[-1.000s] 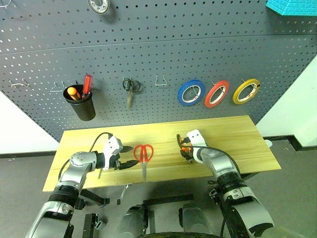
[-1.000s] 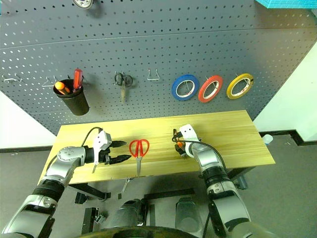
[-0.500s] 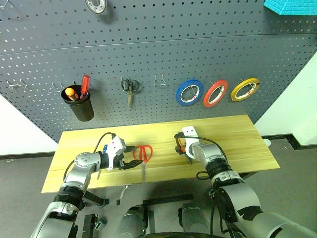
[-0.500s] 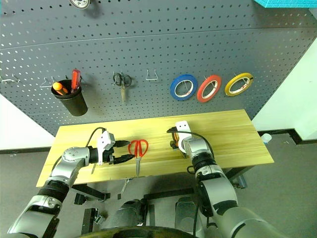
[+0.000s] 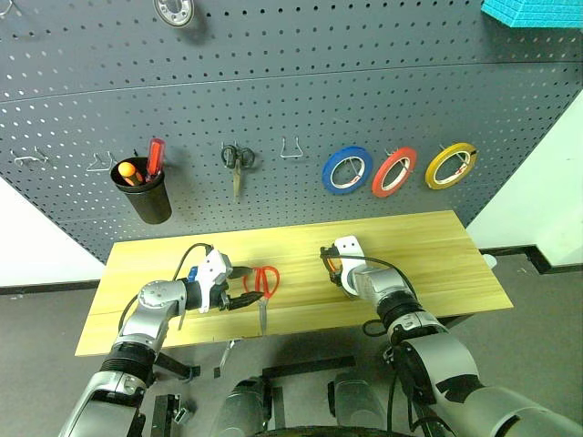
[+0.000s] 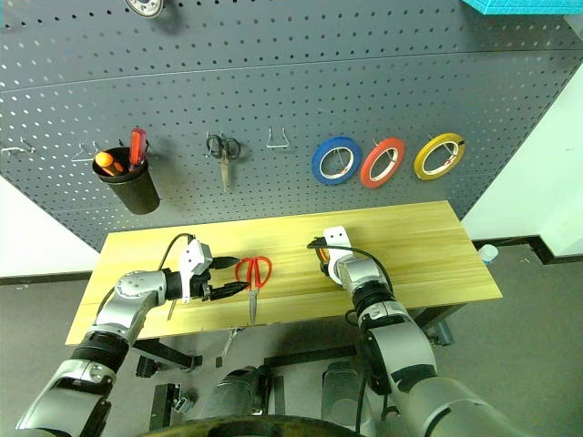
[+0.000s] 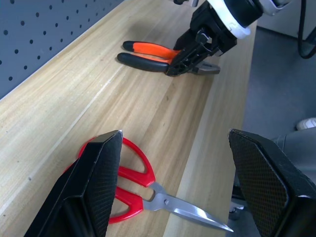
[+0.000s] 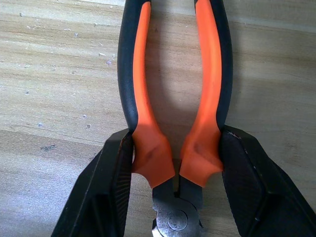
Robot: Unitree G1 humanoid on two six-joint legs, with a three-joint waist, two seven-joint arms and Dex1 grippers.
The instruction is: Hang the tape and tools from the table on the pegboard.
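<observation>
Fingers (image 8: 247, 187) flank pliers (image 8: 173, 98) (both sides touching).

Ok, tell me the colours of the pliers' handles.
Orange inside, black outside, on the pliers; the right wrist view shows it best.

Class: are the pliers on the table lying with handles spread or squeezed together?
Spread: the pliers show bare wood between their handles, which touch both pincer fingers.

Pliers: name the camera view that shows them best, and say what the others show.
The right wrist view: the pliers lie close up on the table, the right hand straddling their orange-and-black handles near the pivot. The left wrist view shows them farther off, partly behind that hand. The eye views show just a glimpse of orange.
</observation>
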